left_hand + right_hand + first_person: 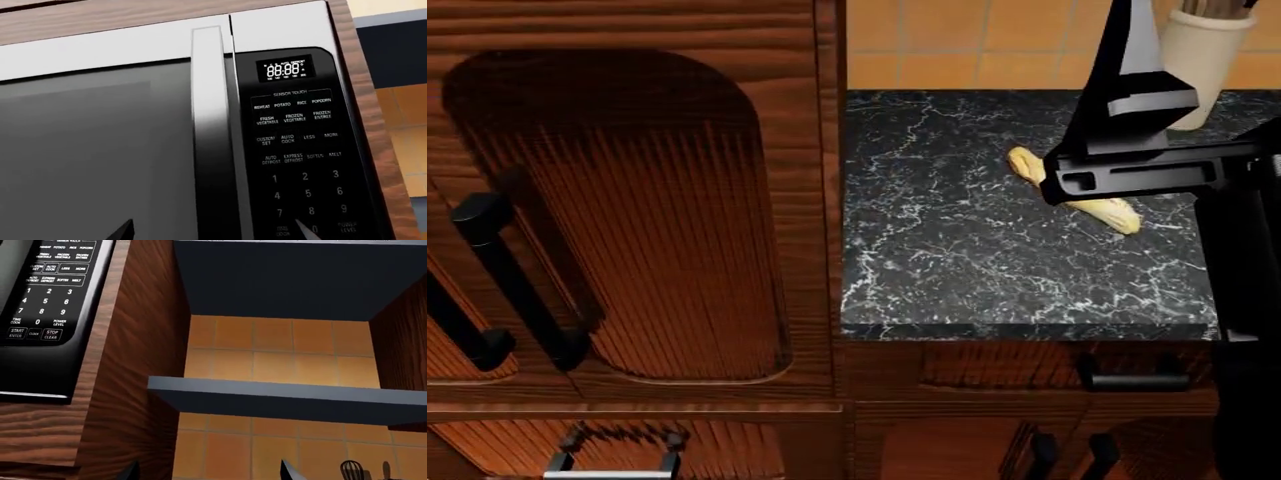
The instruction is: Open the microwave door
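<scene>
Two black tips of the left gripper (213, 232) spread wide, straddling the upright microwave door handle (212, 125) just ahead, long axis vertical, door shut; right gripper (207, 472) likewise spread, farther off beside the keypad (47, 300).

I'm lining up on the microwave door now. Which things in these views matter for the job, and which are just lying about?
Matter for the job:
- microwave door
- door handle
- left gripper, facing the handle

Just lying about:
- control panel
- bread loaf on the countertop
- utensil holder
- whisk
- cabinet doors
</scene>
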Controlling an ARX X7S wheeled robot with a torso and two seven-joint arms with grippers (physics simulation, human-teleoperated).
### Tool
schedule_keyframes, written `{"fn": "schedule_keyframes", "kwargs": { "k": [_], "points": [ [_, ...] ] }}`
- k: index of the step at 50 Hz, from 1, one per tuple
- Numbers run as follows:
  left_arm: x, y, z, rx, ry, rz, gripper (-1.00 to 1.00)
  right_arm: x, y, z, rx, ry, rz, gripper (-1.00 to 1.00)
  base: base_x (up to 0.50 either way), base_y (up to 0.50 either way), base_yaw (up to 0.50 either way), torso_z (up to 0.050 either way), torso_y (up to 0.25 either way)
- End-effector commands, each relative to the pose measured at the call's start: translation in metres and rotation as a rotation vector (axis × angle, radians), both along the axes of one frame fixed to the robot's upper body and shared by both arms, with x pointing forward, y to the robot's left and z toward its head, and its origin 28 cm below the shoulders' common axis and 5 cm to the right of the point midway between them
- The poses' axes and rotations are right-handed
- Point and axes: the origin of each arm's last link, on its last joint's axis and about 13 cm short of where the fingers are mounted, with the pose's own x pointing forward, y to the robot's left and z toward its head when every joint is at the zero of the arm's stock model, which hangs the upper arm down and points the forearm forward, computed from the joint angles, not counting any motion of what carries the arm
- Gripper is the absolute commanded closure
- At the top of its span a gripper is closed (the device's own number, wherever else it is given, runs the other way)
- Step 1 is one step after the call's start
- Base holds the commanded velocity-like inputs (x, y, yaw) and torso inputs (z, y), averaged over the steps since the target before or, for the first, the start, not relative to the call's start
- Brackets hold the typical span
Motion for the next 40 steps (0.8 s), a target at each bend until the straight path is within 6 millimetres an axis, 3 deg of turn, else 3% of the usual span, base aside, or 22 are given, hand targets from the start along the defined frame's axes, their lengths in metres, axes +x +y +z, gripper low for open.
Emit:
{"fn": "schedule_keyframes", "kwargs": {
  "k": [1,25,40],
  "points": [
    [0.024,0.007,0.021,-0.015,0.035,0.028,-1.0,0.0,0.002,0.004,-0.013,-0.003,0.002,-1.0,0.0,0.0,0.0,0.0,0.0],
    [0.071,0.001,0.039,0.021,0.104,0.042,-1.0,0.0,-0.003,0.006,-0.012,-0.007,-0.013,-1.0,0.0,0.0,0.0,0.0,0.0],
    [0.08,0.002,0.043,0.026,0.117,0.058,-1.0,-0.001,-0.003,0.009,-0.015,-0.013,-0.012,-1.0,0.0,0.0,0.0,0.0,0.0]
  ]
}}
